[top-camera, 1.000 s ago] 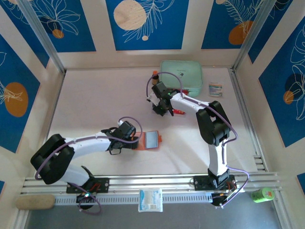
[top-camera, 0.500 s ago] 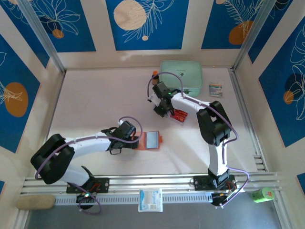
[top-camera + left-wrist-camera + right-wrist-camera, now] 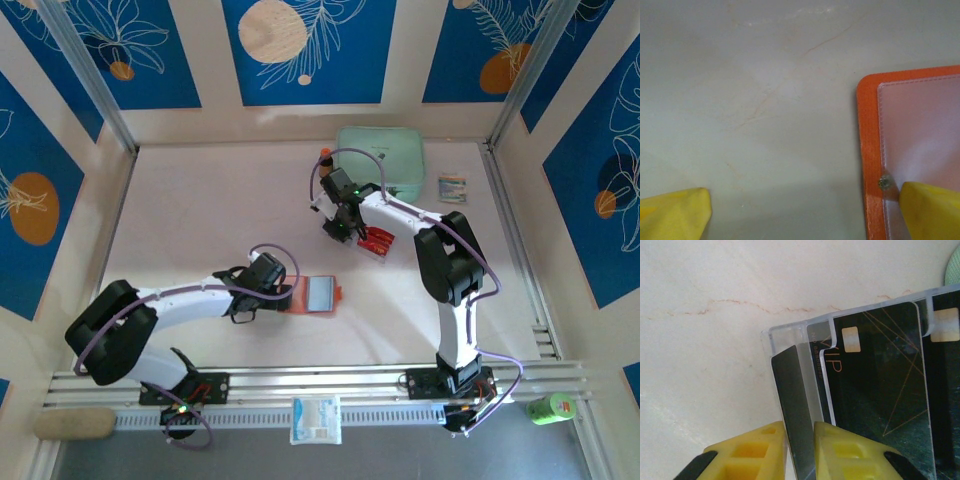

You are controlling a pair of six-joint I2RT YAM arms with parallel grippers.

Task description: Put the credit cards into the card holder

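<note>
Outstretched right claw (image 3: 799,434) is closing on a black card (image 3: 790,385).

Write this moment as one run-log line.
left gripper: open, one finger over open orange wallet | right gripper: closing on black card at clear tray | stage: card not yet in wallet

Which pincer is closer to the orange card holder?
Left. The left pincer straddles the edge of the card holder; the right pincer is far beyond it, closing on a black card at the clear tray.
</note>
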